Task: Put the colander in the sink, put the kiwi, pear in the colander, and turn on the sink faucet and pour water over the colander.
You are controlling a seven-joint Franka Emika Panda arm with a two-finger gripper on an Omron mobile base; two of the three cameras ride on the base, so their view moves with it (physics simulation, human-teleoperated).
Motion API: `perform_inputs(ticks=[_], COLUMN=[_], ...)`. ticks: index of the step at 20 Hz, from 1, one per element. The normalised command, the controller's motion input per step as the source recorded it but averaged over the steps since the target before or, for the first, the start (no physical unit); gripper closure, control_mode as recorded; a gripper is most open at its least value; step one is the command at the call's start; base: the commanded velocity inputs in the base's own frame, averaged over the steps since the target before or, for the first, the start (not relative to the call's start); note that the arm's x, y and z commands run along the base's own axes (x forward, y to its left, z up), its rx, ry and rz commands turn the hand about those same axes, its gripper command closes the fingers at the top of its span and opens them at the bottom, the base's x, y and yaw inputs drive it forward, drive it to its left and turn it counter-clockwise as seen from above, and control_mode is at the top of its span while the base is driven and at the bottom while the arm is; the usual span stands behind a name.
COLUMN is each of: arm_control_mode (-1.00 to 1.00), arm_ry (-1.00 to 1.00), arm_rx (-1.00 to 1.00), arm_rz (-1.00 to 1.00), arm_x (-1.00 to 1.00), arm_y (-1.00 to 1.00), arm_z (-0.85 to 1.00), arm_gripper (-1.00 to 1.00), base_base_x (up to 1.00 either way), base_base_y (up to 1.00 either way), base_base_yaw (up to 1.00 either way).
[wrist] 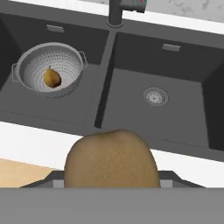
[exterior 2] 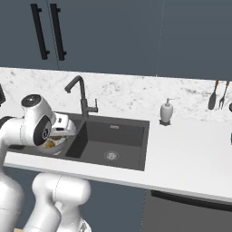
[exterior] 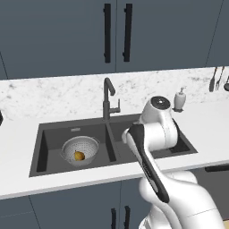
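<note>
Colander (wrist: 48,74) sitting in the sink (wrist: 183,100) with pear (wrist: 52,78) inside, gripper (wrist: 111,186) clamped on kiwi (wrist: 111,162), faucet (exterior: 107,100) not yet running.

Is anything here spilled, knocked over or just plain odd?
Nothing stands out. The colander sits upright in the sink's left basin with the pear inside, and the kiwi is held at the gripper.

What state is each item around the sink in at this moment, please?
colander: upright in the left basin of the sink.
pear: lying in the colander.
kiwi: held by the gripper.
sink faucet: no water running.
</note>
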Motion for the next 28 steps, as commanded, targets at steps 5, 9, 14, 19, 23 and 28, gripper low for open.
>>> perform_inputs(ticks=[5, 9, 14, 19, 23, 28], arm_control_mode=[-1.00, -1.00, -1.00, -1.00, -1.00, -1.00], arm_ry=[0.00, 0.06, 0.11, 0.19, 0.25, 0.20], arm_rx=[0.02, 0.01, 0.01, 0.01, 0.00, 0.00], arm_rz=[-0.05, -0.07, -0.07, -0.11, -0.15, -0.15], arm_x=[0.00, 0.22, 0.50, 0.82, 0.86, 0.74], arm_y=[1.00, 1.00, 1.00, 0.83, 0.51, 0.36], arm_z=[0.00, 0.00, -0.12, -0.34, -0.44, -0.40], arm_gripper=[1.00, 1.00, 1.00, 1.00, 1.00, 1.00], base_base_x=[0.00, 0.00, 0.00, 0.00, 0.00, 0.00], base_base_y=[0.00, 0.00, 0.00, 0.00, 0.00, 0.00], base_base_yaw=[0.00, 0.00, 0.00, 0.00, 0.00, 0.00])
